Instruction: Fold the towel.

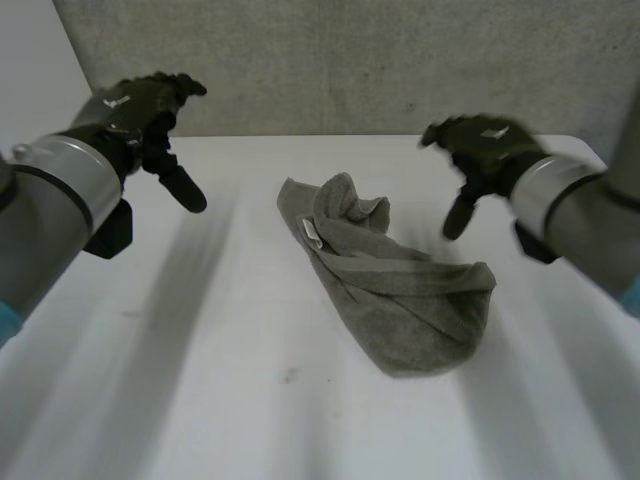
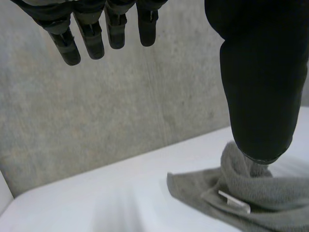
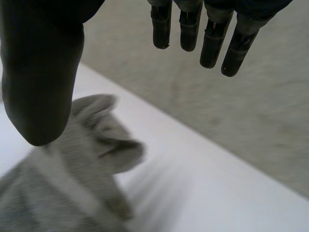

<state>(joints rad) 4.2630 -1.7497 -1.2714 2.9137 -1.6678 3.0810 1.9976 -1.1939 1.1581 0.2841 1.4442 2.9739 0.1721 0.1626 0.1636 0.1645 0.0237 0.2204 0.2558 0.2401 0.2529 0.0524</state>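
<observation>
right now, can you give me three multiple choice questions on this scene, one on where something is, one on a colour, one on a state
1. Where is the towel?
A. crumpled near the middle of the table
B. draped over an arm
C. hanging off the table's edge

2. What colour is the towel?
A. white
B. red
C. grey

3. How are the left hand and the right hand?
A. both shut on the towel
B. both open, off the towel
C. one pinches a corner

Answers:
1 A, the head view shows it bunched mid-table with a hand raised to each side.
2 C, its cloth is grey against the white table.
3 B, each wrist view shows straight fingers holding nothing.
</observation>
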